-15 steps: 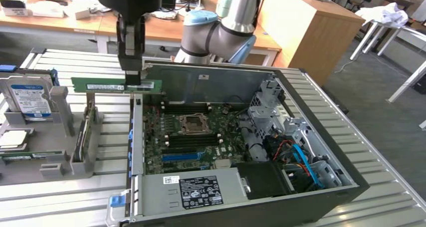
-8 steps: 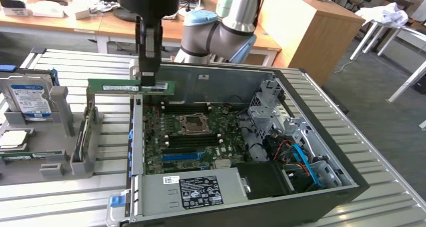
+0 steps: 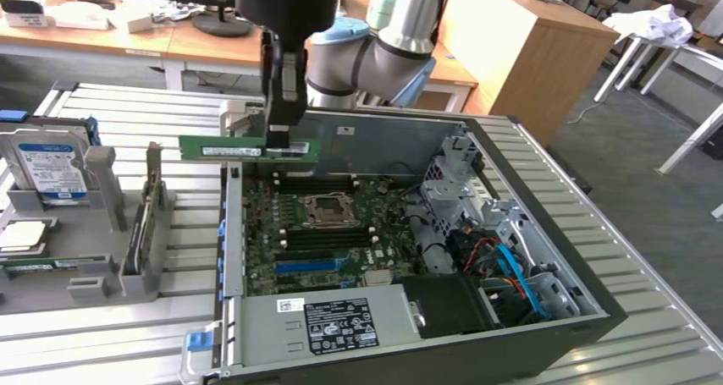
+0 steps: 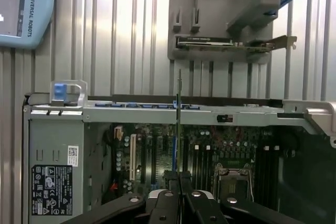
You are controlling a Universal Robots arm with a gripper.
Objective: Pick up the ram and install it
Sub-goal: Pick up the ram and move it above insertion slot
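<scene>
End effector [image 3: 280,140] closed on the ram [image 3: 226,151], pinching near one end. Ram held level and on edge, clear above the open computer case [image 3: 373,144], at 11 o'clock from the CPU socket [image 3: 328,209]. This orientation presumably keeps the contact edge facing down toward the motherboard.

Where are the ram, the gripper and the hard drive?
ram [image 3: 220,150], exterior view, bare green board
gripper [image 3: 278,145], exterior view, between its fingertips
hard drive [image 3: 51,169], exterior view, blue-white label

"UNIVERSAL ROBOTS" is printed along the edge of the blue-grey teach pendant [image 4: 27,11].
</scene>
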